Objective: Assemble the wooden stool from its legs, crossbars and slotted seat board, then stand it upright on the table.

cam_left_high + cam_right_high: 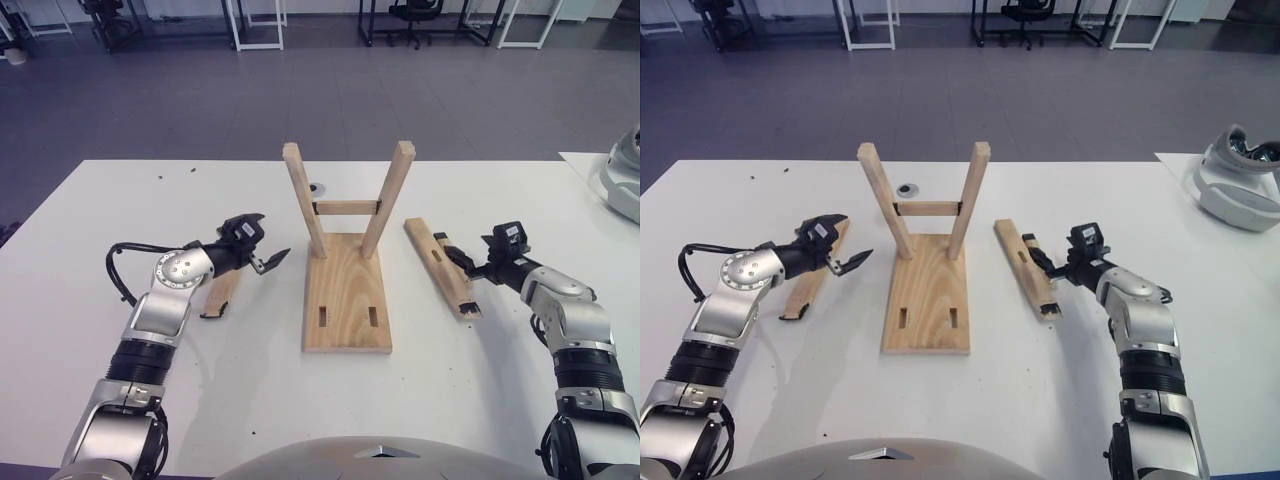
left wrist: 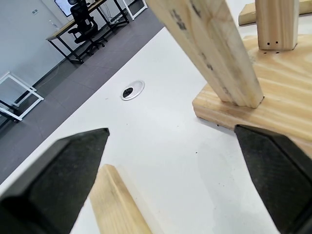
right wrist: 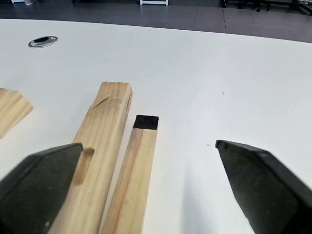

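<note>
— Where is the seat board [image 1: 346,300] found?
— Flat at mid-table, two legs [image 1: 305,200] slotted in. A loose leg [image 1: 430,250] and crossbar [image 3: 134,180] are laid by the right gripper [image 3: 148,146], spread wide; the leg is best gripped mid-length. The left gripper [image 1: 272,238] is parted too.

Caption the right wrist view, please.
Open right end effector facing slotted pale wooden leg and thinner black-tipped wooden bar on white table.
</note>
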Available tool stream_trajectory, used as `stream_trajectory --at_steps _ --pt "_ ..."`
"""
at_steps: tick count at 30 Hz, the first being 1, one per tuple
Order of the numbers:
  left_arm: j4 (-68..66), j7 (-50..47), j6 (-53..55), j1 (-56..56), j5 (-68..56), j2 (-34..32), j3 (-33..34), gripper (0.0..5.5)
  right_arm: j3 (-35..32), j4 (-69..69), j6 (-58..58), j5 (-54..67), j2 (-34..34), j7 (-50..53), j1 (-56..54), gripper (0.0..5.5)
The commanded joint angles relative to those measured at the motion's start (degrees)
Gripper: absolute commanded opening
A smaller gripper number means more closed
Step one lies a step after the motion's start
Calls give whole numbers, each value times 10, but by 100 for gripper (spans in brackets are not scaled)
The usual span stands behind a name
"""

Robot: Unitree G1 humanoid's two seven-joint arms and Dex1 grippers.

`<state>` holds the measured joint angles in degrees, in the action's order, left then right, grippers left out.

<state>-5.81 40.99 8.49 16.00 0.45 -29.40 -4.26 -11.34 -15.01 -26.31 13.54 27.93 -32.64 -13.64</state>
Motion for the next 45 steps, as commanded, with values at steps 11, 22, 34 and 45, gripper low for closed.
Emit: stream_trajectory --at_steps 11,22,34,45 --pt "15 -6 23 -15 -5 -11 4 474 -10 -67 33 -4 -1 24 11 510" --pt "16 -7 25 -21 -4 -10 2 474 10 -46 43 -9 -1 0 24 510" --pt "96 -16 56 -21 -95 14 71 474 31 -36 37 -24 -7 14 47 373" --pt "181 -104 141 60 -278 62 188 474 57 -29 48 -60 -3 45 55 161"
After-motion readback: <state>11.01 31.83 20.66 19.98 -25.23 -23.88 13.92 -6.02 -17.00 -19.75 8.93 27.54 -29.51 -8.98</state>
